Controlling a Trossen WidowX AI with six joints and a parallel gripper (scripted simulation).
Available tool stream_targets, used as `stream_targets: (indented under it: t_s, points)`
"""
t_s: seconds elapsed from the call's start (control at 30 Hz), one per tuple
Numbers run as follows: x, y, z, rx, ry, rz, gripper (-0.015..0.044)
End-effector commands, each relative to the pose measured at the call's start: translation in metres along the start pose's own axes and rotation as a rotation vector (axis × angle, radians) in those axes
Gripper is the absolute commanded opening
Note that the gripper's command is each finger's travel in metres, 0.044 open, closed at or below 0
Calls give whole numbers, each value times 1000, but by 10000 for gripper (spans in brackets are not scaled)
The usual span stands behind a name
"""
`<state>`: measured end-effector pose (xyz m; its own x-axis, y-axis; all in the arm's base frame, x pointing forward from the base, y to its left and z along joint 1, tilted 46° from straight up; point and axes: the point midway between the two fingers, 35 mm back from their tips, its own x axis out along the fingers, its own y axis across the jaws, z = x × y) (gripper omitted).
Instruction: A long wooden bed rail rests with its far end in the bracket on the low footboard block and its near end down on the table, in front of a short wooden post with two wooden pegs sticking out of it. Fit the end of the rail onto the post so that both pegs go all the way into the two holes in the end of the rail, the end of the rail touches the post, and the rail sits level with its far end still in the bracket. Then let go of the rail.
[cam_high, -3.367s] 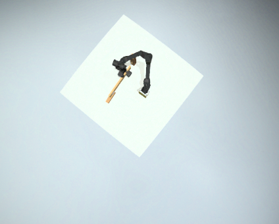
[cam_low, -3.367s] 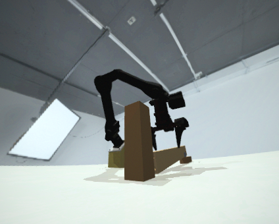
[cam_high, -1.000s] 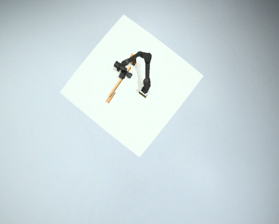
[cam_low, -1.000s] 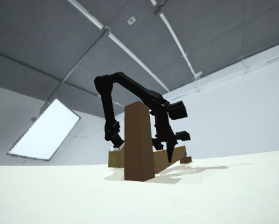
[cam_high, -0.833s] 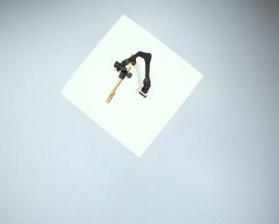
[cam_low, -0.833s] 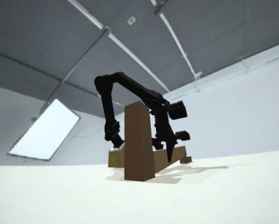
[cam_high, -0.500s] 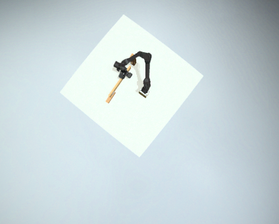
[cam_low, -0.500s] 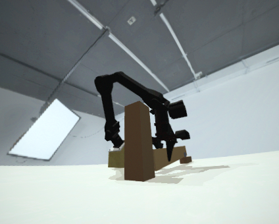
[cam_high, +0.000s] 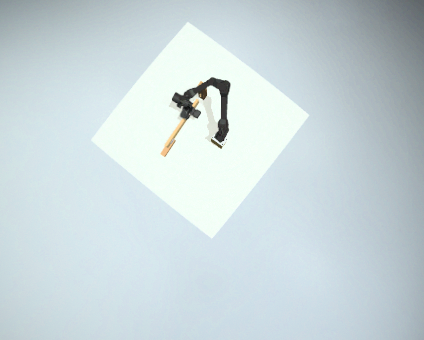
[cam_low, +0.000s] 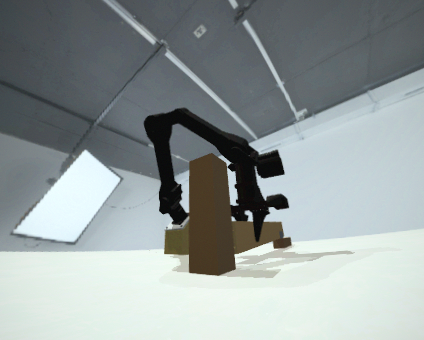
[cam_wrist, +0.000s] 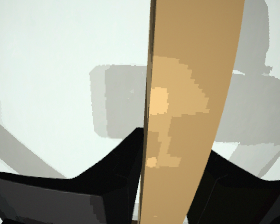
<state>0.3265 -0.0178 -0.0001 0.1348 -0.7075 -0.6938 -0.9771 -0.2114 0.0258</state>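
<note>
Gripper (cam_high: 186, 107) clamped across the rail (cam_high: 175, 134), near its post-side end. Rail held with its post-side end up off the desk (cam_high: 250, 165), well inside all edges, running from mid-desk toward the far corner. Post (cam_low: 211, 220) upright at that end; rail slanting behind it in exterior view. Pegs hidden. Footboard block (cam_low: 282, 242) low, behind.
</note>
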Motion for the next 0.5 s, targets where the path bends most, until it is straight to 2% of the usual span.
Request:
stream_targets:
  t_s: [0.0,0.47]
  points:
    - [-7,-4,1,1,-8,-14,0]
    - [-14,-4,1,1,-9,-14,0]
